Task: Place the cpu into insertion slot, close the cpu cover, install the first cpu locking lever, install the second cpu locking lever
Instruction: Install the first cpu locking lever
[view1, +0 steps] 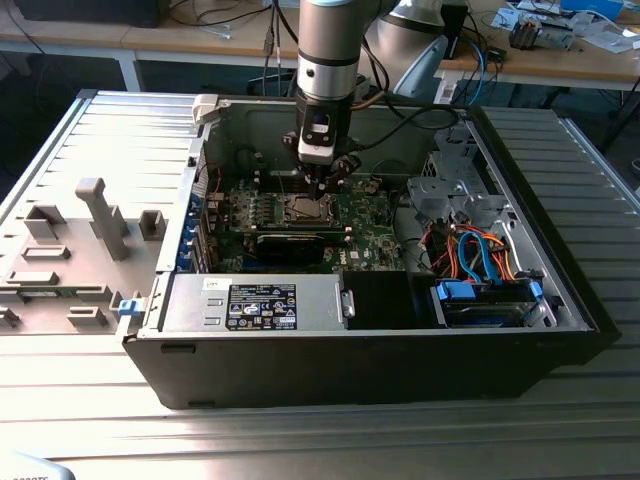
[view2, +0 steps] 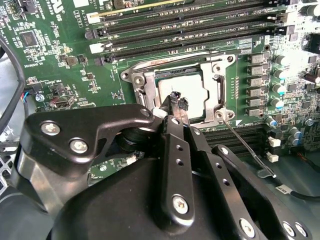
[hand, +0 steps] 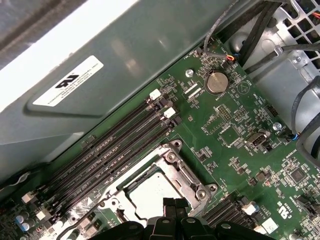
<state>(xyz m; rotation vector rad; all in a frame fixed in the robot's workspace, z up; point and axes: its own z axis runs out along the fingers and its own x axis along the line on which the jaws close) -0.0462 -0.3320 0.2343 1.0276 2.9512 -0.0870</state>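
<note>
The cpu (view2: 196, 89) lies flat in the insertion slot (view1: 305, 208), silver face up, on the green board inside the open computer case. The cpu cover (view2: 142, 82) lies down around it as a silver frame, with the chip (hand: 150, 194) showing through its window. A thin metal locking lever (view2: 247, 147) sticks out from one socket corner; another rod (view2: 180, 54) runs along the frame's edge by the memory slots. My gripper (view2: 176, 101) is shut, with nothing between its fingers. Its tips (hand: 175, 203) sit right at the frame's edge over the chip. In the exterior view the gripper (view1: 325, 185) points straight down at the socket.
Long memory slots (view2: 190, 30) run beside the socket. A coin battery (hand: 216, 82) and cables sit further along the board. The grey case wall (hand: 125, 55) rises close behind. A black labelled power-supply box (view1: 255, 303) and a drive cage with blue and orange cables (view1: 480, 250) fill the case's near side.
</note>
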